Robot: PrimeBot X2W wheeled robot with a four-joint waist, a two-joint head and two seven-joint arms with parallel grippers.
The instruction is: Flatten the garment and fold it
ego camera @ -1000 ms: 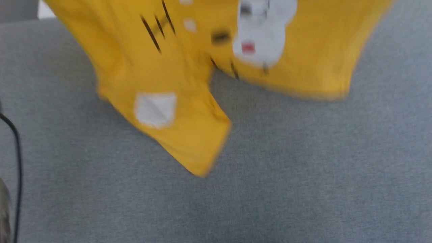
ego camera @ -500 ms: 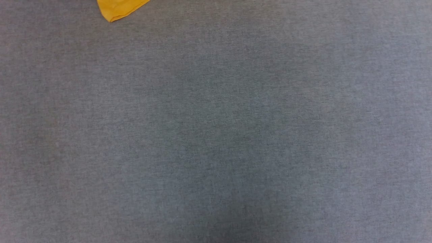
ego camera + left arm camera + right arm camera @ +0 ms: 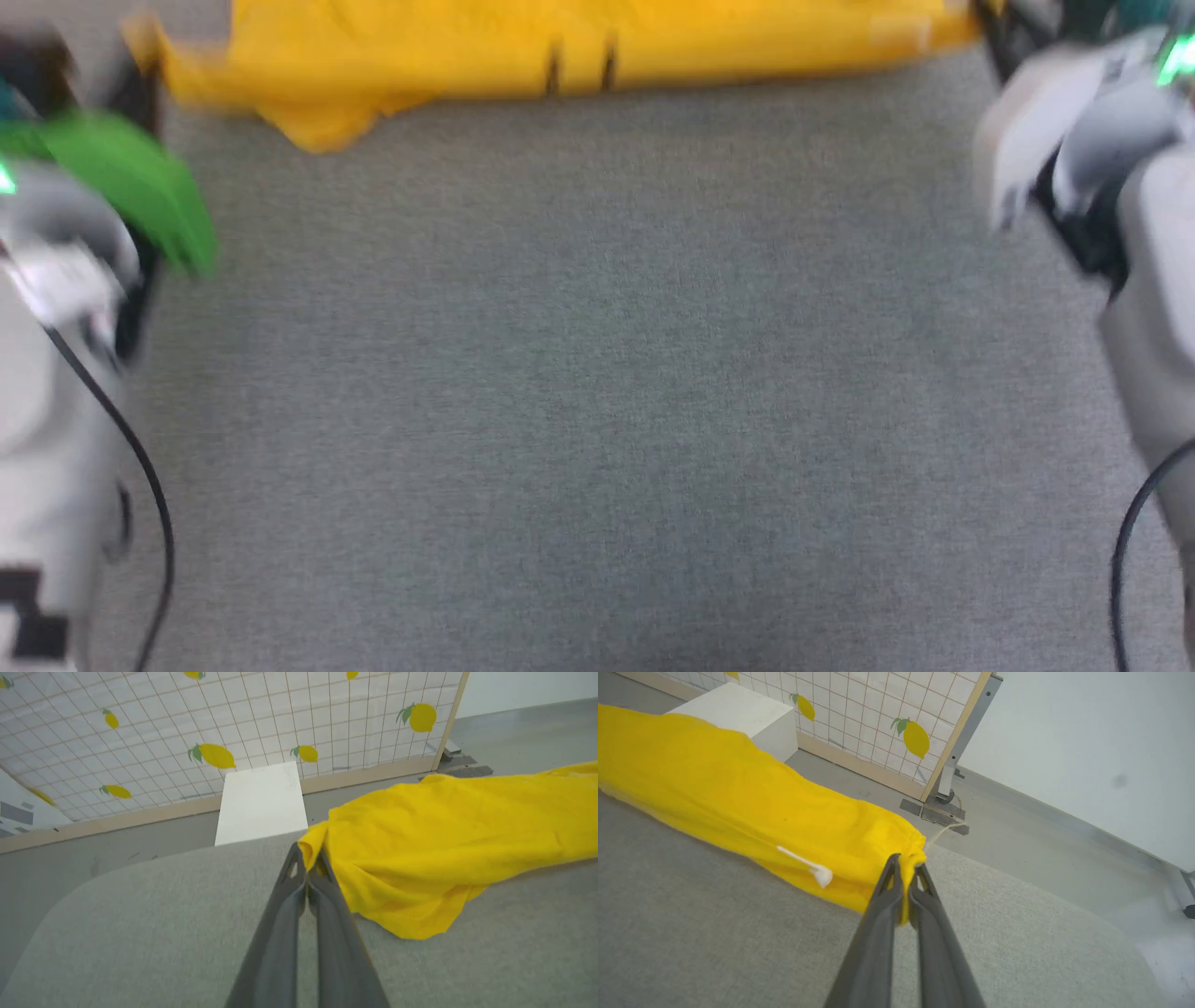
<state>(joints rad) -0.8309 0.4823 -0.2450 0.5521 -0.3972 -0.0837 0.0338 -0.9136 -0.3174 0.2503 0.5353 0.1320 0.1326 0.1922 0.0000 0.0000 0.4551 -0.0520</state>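
You are looking down at a grey cloth-covered table (image 3: 597,420), and the head view is blurred. The garment (image 3: 560,47), a bright yellow shirt, is stretched into a long rumpled band along the table's far edge, with bare table beyond both ends. Two short black strokes (image 3: 579,65) of its print show near the middle of the band. Your left gripper (image 3: 306,858) is over the table, well in from its far left corner. Its two dark fingers are pressed together on a bunched corner of yellow fabric, and the rest of the shirt spreads away from its tips along the far edge, with a loose fold sagging onto the table. Your right gripper (image 3: 906,868) is over the table, well in from its right edge, also clamped on a gathered yellow corner. A small white patch (image 3: 817,873) shows on the cloth just beside its fingers. Beyond the table's far edge stand a white box (image 3: 261,802) and a tiled screen printed with lemons (image 3: 187,742).
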